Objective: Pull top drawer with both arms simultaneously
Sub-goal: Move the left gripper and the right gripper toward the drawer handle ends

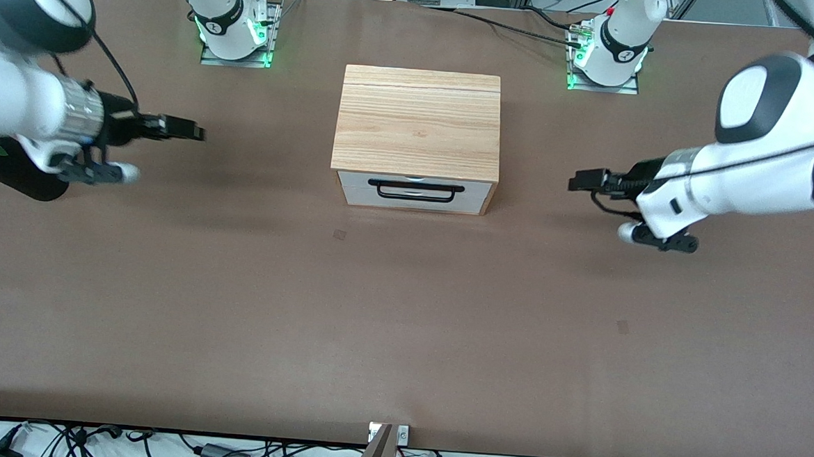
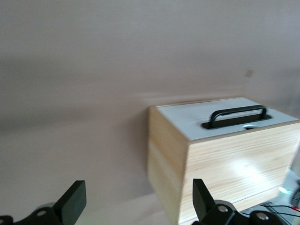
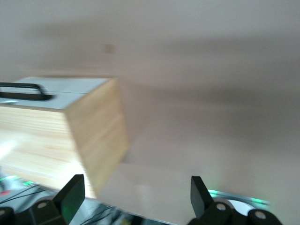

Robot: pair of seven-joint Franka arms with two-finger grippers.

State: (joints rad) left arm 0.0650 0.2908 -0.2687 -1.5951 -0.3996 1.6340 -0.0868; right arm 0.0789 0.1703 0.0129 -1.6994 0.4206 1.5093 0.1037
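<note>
The light-wood box (image 1: 418, 121) stands mid-table. Its top drawer (image 1: 415, 184) shows a white front panel with a wide black bar handle (image 1: 416, 191) and sits flush in the box. My right gripper (image 1: 192, 132) is open and empty, over bare table beside the box, toward the right arm's end. My left gripper (image 1: 577, 179) is open and empty, over bare table toward the left arm's end. The left wrist view shows its open gripper (image 2: 139, 201), the box (image 2: 225, 159) and the handle (image 2: 239, 115). The right wrist view shows its open gripper (image 3: 136, 194), the box (image 3: 61, 140) and the handle (image 3: 23, 90).
The brown table (image 1: 402, 326) stretches wide in front of the drawer. A round black vase is at the right arm's end of the table. The arm bases (image 1: 233, 28) (image 1: 608, 54) stand farther from the front camera than the box.
</note>
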